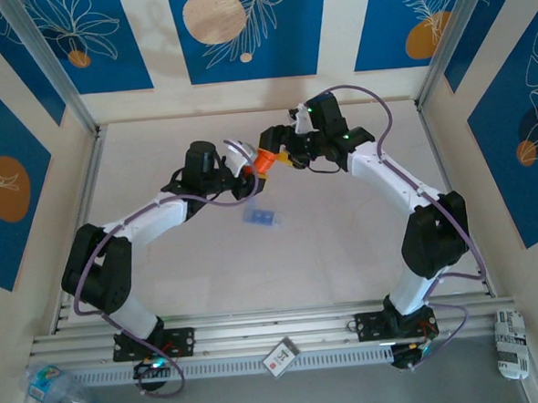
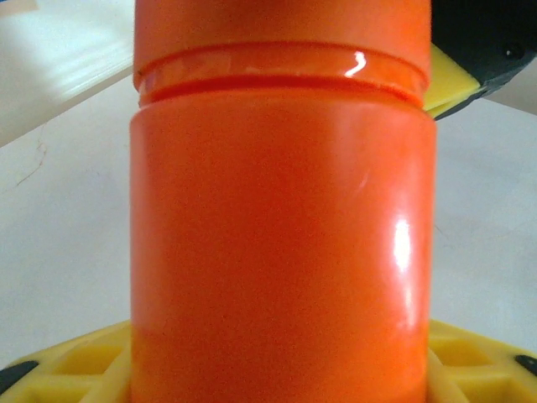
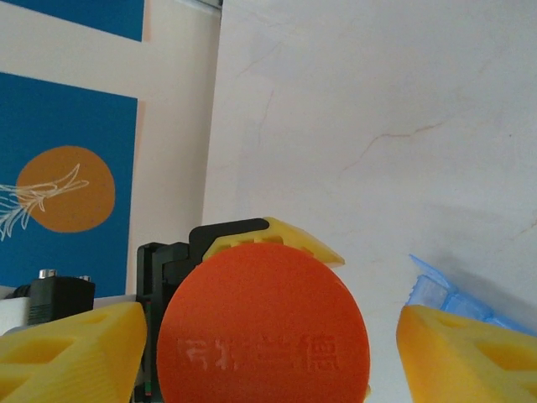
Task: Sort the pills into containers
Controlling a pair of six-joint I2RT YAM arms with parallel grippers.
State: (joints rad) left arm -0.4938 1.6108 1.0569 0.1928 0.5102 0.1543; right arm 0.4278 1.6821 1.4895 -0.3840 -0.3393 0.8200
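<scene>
As the left gripper (image 1: 248, 160) clamps it, the orange bottle (image 2: 277, 235) gleams.

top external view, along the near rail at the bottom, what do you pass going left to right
clear plastic bottle → left arm's base → small white tag → right arm's base → white printed packet

Left arm (image 1: 147, 220) & right arm (image 1: 388, 178) – white links, black joints, purple cables (image 1: 379, 99) looping back from each tool. Right tool (image 3: 268, 344) fingers (image 3: 71, 357) yellow, lattice-ribbed – green LEDs (image 1: 345, 137) just behind it.
</scene>
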